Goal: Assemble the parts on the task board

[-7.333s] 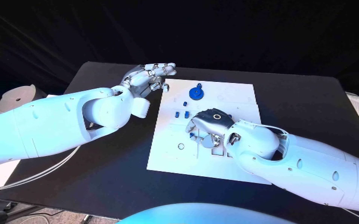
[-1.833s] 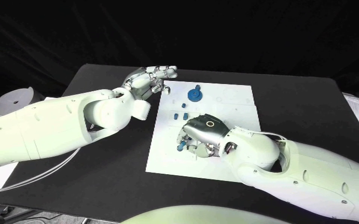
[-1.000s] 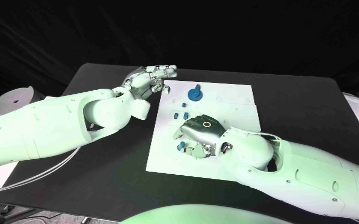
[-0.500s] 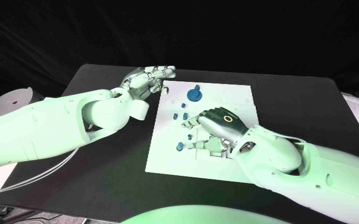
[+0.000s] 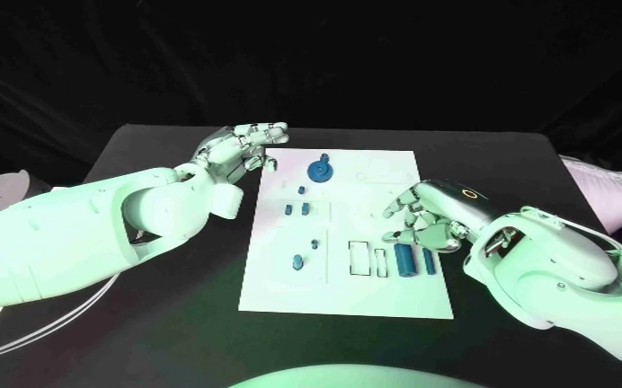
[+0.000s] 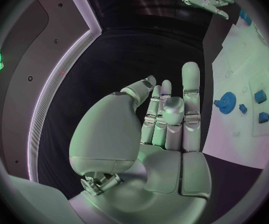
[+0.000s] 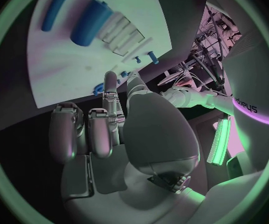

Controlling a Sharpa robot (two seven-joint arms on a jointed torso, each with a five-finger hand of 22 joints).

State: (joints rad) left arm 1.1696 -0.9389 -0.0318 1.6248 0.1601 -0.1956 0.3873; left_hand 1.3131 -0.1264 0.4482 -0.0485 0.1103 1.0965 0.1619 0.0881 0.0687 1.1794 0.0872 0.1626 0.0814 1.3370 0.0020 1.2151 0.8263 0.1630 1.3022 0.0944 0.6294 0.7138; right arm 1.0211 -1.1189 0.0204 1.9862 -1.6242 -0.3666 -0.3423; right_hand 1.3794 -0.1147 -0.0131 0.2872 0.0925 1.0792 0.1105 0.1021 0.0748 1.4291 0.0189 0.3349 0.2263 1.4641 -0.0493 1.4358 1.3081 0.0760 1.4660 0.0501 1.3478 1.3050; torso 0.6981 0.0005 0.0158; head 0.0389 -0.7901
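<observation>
The right hand [image 5: 425,216] is held empty, fingers curled in, over the right edge of the board [image 5: 348,289], just beside two blue parts [image 5: 417,260], while the left hand [image 5: 240,147] is raised open-fingered off the board's far left corner.

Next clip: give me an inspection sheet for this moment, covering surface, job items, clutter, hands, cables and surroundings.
Surface: black table, with the white task board in its middle.
Job's things: blue gear at the board's far end; small blue pegs below it; two blue cylinders lying side by side near the right edge; a blue piece lower left.
Clutter: nothing seen.
Hands: left hand raised off the board's far left corner, holding nothing; right hand above the cylinders, fingers curled, nothing seen in it.
Cables: white cable by the left arm.
Surroundings: dark backdrop.
</observation>
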